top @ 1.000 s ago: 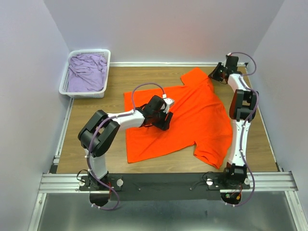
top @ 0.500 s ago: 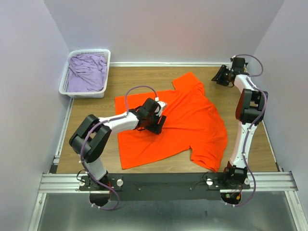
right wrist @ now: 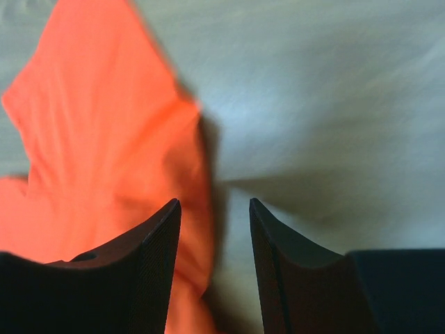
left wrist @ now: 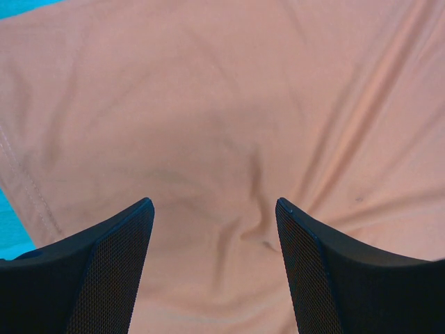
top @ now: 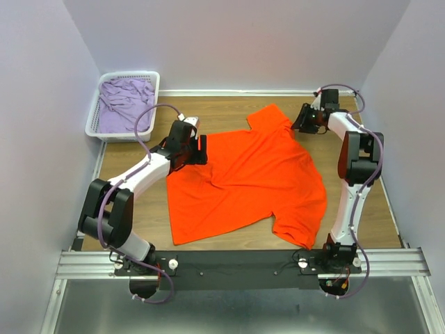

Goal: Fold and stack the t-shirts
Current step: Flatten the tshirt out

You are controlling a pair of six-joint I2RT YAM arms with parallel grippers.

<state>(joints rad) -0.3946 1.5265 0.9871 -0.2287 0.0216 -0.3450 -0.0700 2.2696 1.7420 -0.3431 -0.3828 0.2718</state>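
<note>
Tees lie apart: the orange t-shirt is spread nearly flat, slightly wrinkled, across the middle of the wooden counter. The lilac t-shirt sits crumpled in the white basket at the far left corner. The left claw hangs open over the orange cloth's left part, gripping nothing. The right claw stands open and empty, just beside the far sleeve.
</note>
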